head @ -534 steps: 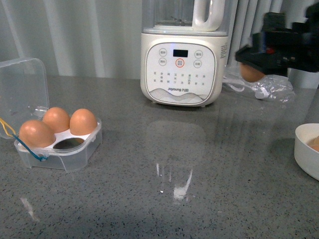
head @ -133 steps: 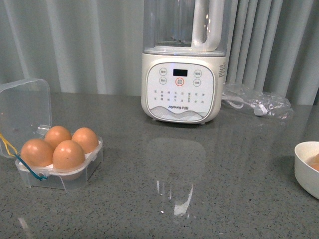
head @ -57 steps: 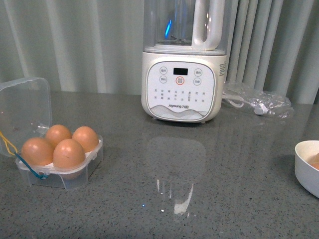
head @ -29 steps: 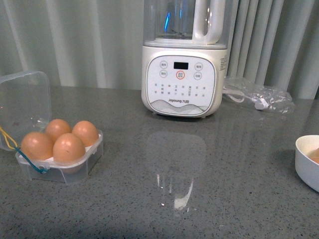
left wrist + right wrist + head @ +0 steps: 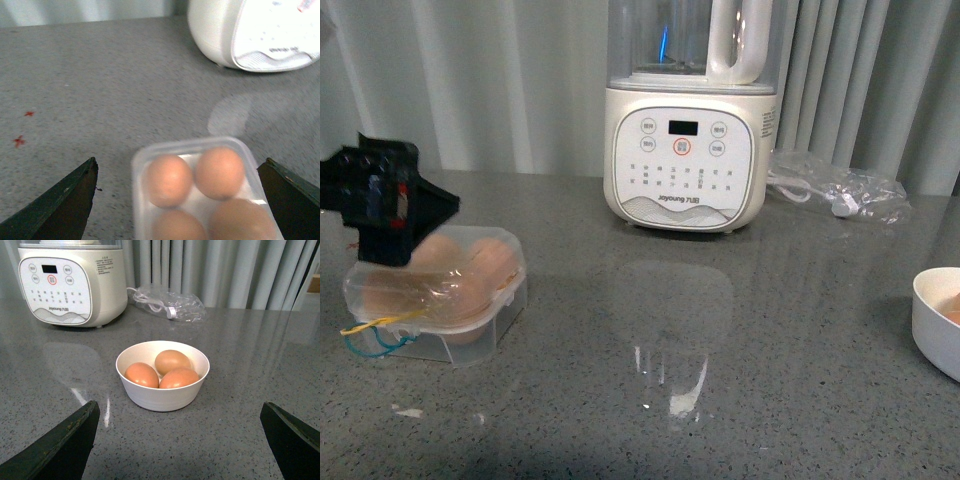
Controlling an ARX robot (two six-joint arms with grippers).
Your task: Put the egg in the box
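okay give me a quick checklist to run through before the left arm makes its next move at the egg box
1. All four hollows filled: ok. The left wrist view shows four eggs under the clear lid of the box.
2. Lid down over the eggs: ok in the front view; whether it has latched, cannot tell.
3. Elastic loop fastened round the box: not ok, it hangs loose at the box's front corner.
4. Left gripper free: ok, open, its fingers apart on either side of the box.
5. Right gripper clear of the job: ok, open and holding nothing, facing the white bowl with three eggs.
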